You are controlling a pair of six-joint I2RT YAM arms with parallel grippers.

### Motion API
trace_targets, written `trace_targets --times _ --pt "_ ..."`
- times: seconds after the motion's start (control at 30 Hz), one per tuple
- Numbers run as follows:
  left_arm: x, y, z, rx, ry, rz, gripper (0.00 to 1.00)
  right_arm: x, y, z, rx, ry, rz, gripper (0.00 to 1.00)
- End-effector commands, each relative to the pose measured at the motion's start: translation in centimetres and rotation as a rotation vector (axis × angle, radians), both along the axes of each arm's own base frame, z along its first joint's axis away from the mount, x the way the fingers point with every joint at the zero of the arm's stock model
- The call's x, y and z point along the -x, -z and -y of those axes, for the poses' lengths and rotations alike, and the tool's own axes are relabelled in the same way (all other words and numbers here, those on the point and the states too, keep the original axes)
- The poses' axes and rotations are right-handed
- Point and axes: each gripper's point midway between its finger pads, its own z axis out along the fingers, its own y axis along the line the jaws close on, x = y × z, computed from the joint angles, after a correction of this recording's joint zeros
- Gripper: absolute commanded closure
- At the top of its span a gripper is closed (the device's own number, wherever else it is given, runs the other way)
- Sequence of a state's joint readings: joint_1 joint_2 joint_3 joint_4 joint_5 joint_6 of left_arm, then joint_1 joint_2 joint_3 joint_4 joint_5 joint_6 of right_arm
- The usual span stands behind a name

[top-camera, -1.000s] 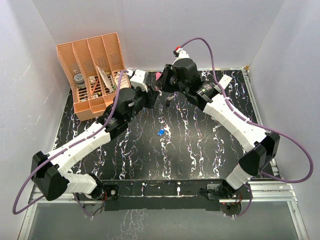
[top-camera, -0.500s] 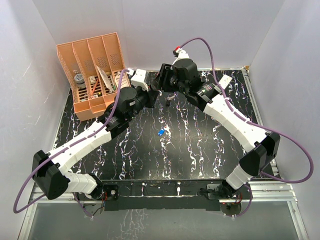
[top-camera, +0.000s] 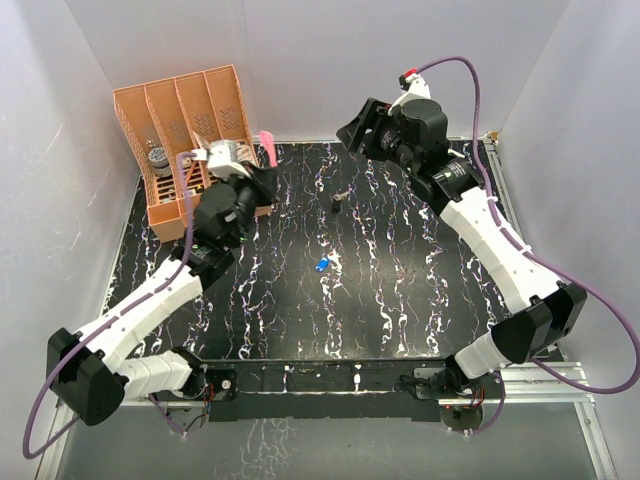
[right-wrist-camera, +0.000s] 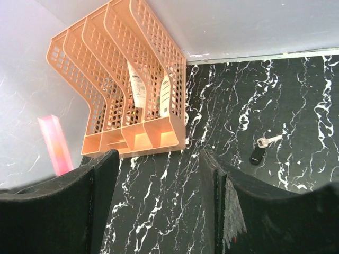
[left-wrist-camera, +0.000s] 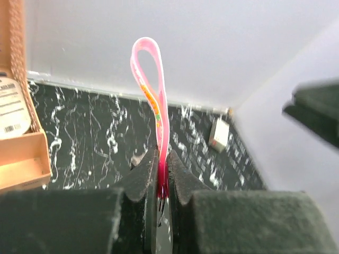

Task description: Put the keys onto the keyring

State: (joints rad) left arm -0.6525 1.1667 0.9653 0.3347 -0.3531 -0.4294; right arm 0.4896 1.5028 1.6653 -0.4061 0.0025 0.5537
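A pink keyring (left-wrist-camera: 151,90) stands upright as a thin loop, its lower end pinched between the shut jaws of my left gripper (left-wrist-camera: 163,169). From above, the keyring (top-camera: 266,142) sticks up from the left gripper (top-camera: 260,170) beside the orange organizer. The strap (right-wrist-camera: 54,143) also shows at the left of the right wrist view. The blue key (top-camera: 321,264) lies mid-table. The dark key (top-camera: 338,203) lies farther back; it (right-wrist-camera: 258,154) has a silver blade. My right gripper (top-camera: 354,127) hangs open and empty at the back (right-wrist-camera: 159,182).
An orange slotted organizer (top-camera: 185,140) holding papers and small items stands at the back left (right-wrist-camera: 132,90). A small white box (left-wrist-camera: 219,134) lies near the back right wall. White walls enclose the black marbled table (top-camera: 400,300).
The two grippers have parted. My left gripper has swung left toward the organizer with the keyring. My right gripper has opened and pulled back to the right.
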Motion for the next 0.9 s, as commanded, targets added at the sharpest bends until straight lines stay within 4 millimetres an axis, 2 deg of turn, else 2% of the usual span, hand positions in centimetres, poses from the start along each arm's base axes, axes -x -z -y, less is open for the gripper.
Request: trace_targets --times 0.0,0.17,0.33,0.5,0.63,0.87 --pt "-0.4 -5.0 -3.3 0.326 -0.045 0.073 1.00 0.6 -1.0 0.6 -0.011 -0.026 0.059 0.40" --pt "-0.9 -5.9 -4.1 0.517 -0.005 0.063 1.00 1.2 1.6 0.4 0.003 -0.055 0.015 0.38" --pt "-0.9 -5.5 -3.8 0.649 0.103 0.047 1.00 2.0 3.5 0.2 0.008 -0.087 -0.014 0.38" --pt "-1.1 -2.6 -4.3 0.734 0.154 0.016 1.00 2.8 4.7 0.2 0.010 -0.106 -0.022 0.38" --pt "-1.4 -0.9 -4.0 0.708 0.163 0.004 1.00 2.9 5.7 0.1 0.019 -0.116 -0.029 0.38" --pt "-2.0 0.7 -4.1 0.666 0.135 -0.007 1.00 3.0 7.5 -0.6 0.029 -0.161 -0.050 0.39"
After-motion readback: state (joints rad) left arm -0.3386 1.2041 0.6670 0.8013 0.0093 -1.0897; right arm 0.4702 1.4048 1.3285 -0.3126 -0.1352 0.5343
